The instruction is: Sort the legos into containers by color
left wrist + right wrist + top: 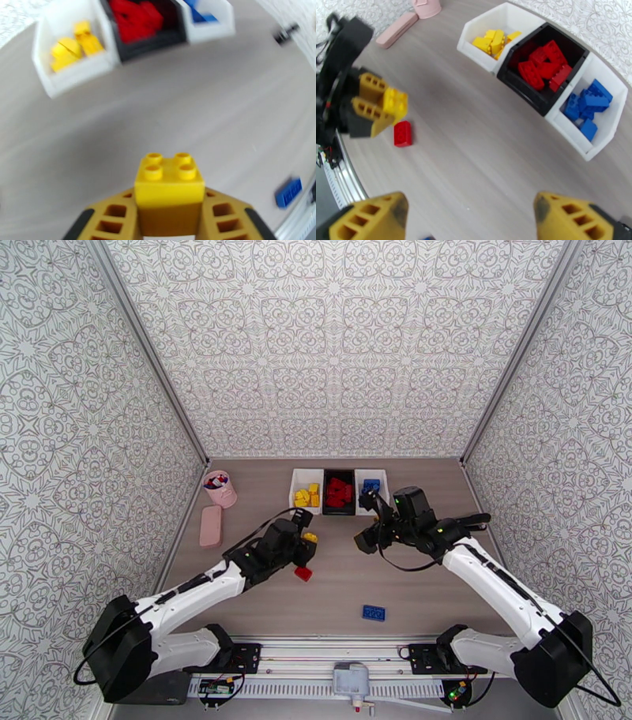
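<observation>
I've a yellow lego pinched in the left pincer; its white bin sits ahead-left. Released off-line, it could drop into the adjoining black bin. My right pincer stands wide, empty.

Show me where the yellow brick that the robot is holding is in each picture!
Top view: the yellow brick sits mid-table, left of centre, below-left of the black bin.
Left wrist view: bottom centre, studs up, in the left pincer.
Right wrist view: left side, just above a red brick.
Shared landmark: the black bin, middle of three.
</observation>
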